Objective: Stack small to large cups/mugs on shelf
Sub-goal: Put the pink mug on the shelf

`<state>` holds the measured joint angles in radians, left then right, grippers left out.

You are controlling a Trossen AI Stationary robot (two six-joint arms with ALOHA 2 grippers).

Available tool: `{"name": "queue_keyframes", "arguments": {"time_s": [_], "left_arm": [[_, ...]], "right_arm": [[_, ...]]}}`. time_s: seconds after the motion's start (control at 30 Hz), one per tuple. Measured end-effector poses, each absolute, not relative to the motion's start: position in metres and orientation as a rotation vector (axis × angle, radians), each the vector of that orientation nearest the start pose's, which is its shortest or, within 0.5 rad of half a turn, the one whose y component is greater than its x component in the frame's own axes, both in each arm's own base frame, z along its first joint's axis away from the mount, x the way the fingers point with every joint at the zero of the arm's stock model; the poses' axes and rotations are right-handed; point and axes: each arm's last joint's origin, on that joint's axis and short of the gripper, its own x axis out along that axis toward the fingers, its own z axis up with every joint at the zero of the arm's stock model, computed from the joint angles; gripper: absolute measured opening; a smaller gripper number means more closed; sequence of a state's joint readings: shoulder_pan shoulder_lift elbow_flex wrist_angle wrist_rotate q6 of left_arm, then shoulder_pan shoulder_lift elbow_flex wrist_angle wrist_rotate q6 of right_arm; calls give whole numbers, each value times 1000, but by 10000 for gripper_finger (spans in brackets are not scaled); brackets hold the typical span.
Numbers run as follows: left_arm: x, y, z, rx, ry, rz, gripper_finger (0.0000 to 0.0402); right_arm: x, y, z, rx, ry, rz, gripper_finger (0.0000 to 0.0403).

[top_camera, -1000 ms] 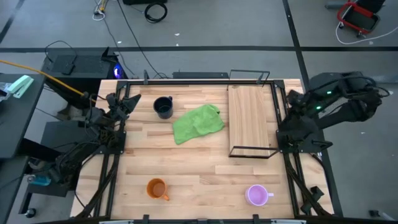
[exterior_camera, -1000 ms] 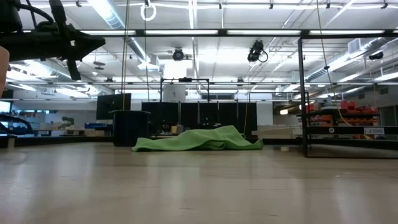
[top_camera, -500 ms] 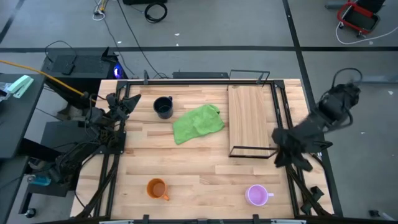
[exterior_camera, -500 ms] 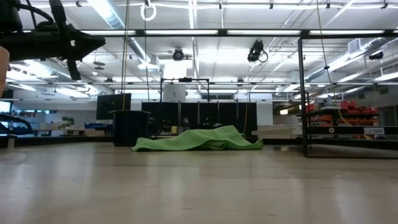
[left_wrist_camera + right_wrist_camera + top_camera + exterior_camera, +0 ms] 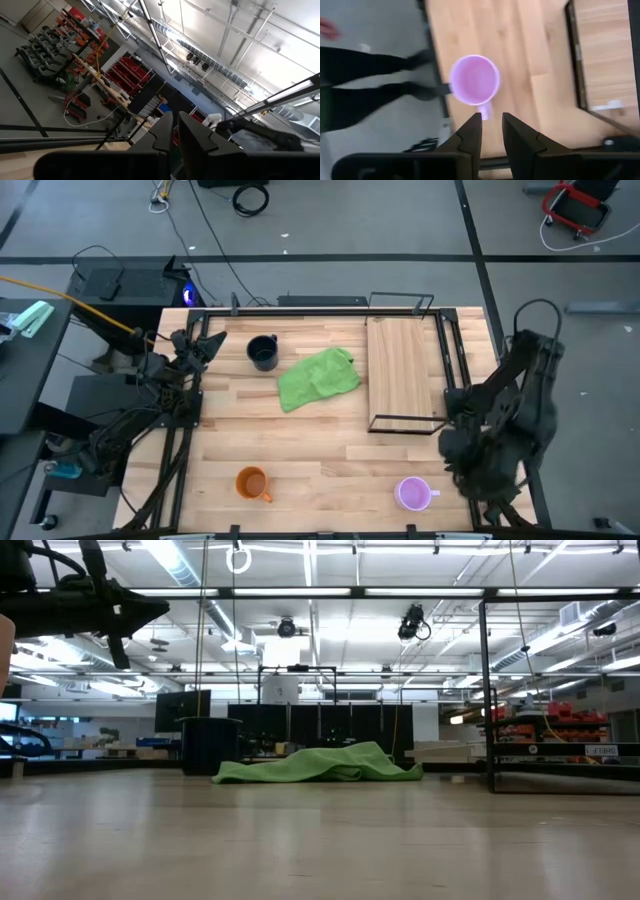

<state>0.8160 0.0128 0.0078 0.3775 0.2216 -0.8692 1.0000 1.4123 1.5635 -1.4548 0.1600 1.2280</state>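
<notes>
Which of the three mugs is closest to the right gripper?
The pale purple mug, at the table's near right corner; the orange mug and dark mug sit farther left.

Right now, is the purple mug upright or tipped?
Upright: the purple mug shows its round open mouth facing up, standing on the table.

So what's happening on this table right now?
The right gripper hangs above the purple mug near the table's front edge, holding nothing. The orange mug and the dark mug sit untouched on the table, a green cloth beside the dark one. The shelf holds nothing yet. The left gripper waits just inside the table's left edge.
</notes>
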Motion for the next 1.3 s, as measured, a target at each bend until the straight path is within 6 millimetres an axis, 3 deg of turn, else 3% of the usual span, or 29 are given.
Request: {"name": "queue_keyframes", "arguments": {"time_s": [0.3, 0.5, 0.67, 0.9, 1.3], "left_arm": [[67, 62, 201, -648, -554, 401, 25], [67, 62, 201, -648, -554, 401, 33], [67, 62, 201, -648, -554, 402, 35], [67, 62, 201, -648, -555, 401, 28], [67, 62, 201, -648, -555, 402, 34]], "right_arm": [[163, 235, 317, 70, 1405, -120, 88], [188, 234, 299, 79, 1479, -173, 87], [205, 229, 284, 176, 1503, -101, 85], [201, 208, 263, 270, 1570, -126, 77], [194, 201, 232, 289, 1542, -48, 75]]}}
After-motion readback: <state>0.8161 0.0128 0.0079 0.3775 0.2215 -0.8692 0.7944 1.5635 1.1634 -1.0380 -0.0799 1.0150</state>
